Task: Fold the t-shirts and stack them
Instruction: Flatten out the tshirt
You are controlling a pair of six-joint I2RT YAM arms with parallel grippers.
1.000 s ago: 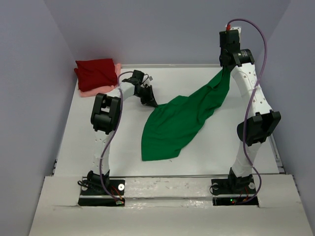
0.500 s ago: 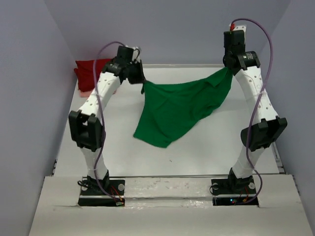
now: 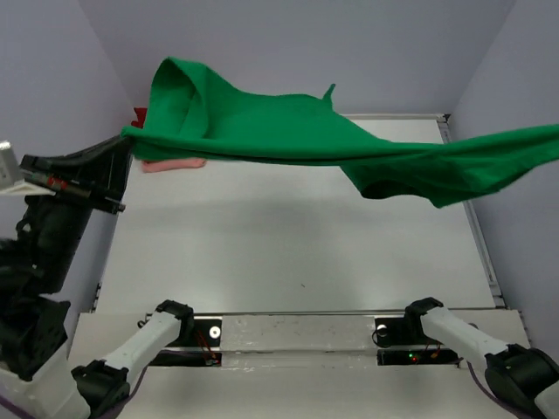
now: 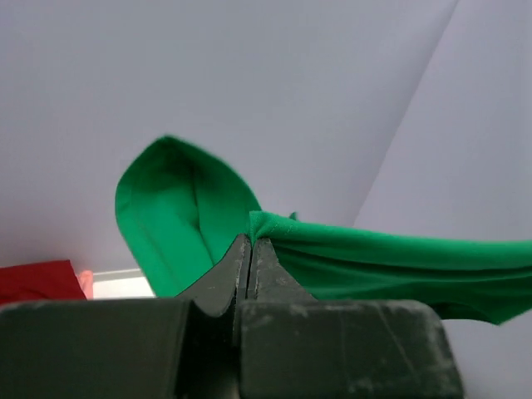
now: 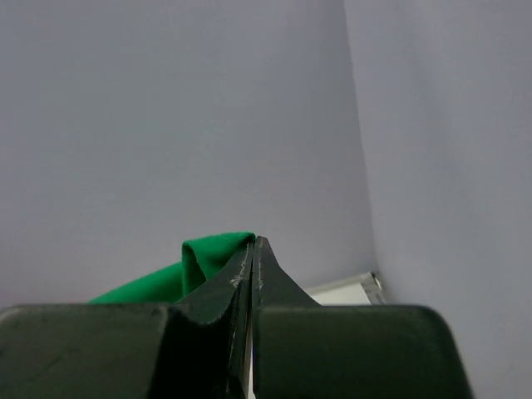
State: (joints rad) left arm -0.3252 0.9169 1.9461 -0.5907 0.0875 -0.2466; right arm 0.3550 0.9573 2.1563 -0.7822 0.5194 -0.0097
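Pale grey walls (image 3: 349, 44) back the green t-shirt (image 3: 288, 131), soft smooth cloth stretched high above the white counter (image 3: 288, 244), long axis left-right. Left tool (image 4: 251, 243) and right tool (image 5: 253, 243) pinch its opposite ends, fully closed.

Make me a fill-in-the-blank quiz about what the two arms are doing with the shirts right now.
The stretched t-shirt, up in the air, is coloured ____.
The left gripper and the right gripper are both ____ on it.
The dark red t-shirt lies at the table's far ____ corner.
Missing words: green; shut; left.
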